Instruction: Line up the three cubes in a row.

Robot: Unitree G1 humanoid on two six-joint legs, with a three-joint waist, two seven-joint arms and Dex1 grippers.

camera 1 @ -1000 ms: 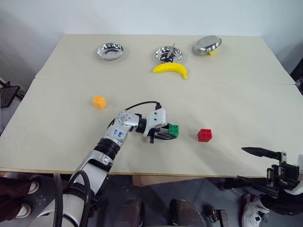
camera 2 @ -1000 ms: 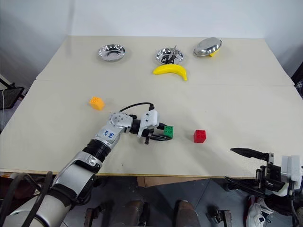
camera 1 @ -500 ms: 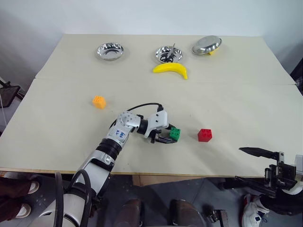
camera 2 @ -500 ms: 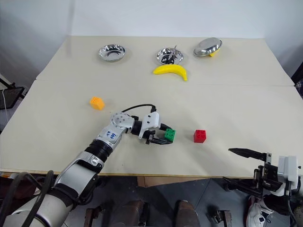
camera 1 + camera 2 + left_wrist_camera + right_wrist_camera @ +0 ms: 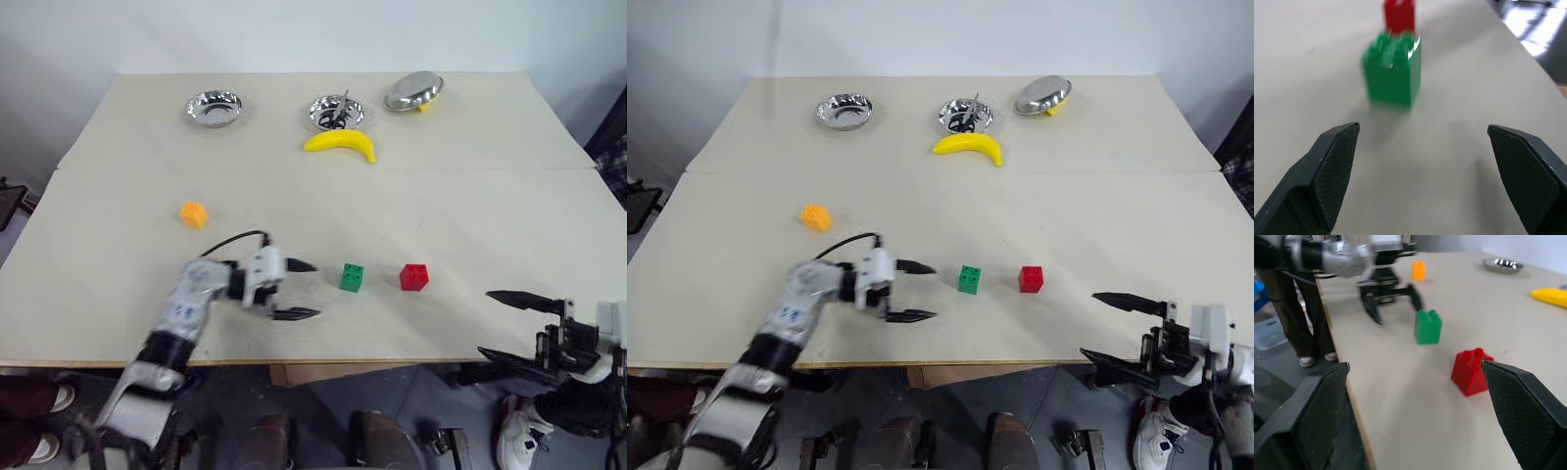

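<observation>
Green cube (image 5: 352, 277) sits free beside the red cube (image 5: 413, 277) — left gripper (image 5: 299, 290) spread wide just left, orange cube (image 5: 194, 213) far left, right gripper (image 5: 510, 324) gaping too.

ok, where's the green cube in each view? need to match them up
Left eye view: green cube, low centre, apart from the open left gripper.
Right eye view: low centre.
Left wrist view: upper middle, ahead of the fingers.
Right wrist view: centre.
Shared landmark: the red cube sits beside it; in the left wrist view it shows just behind it.
</observation>
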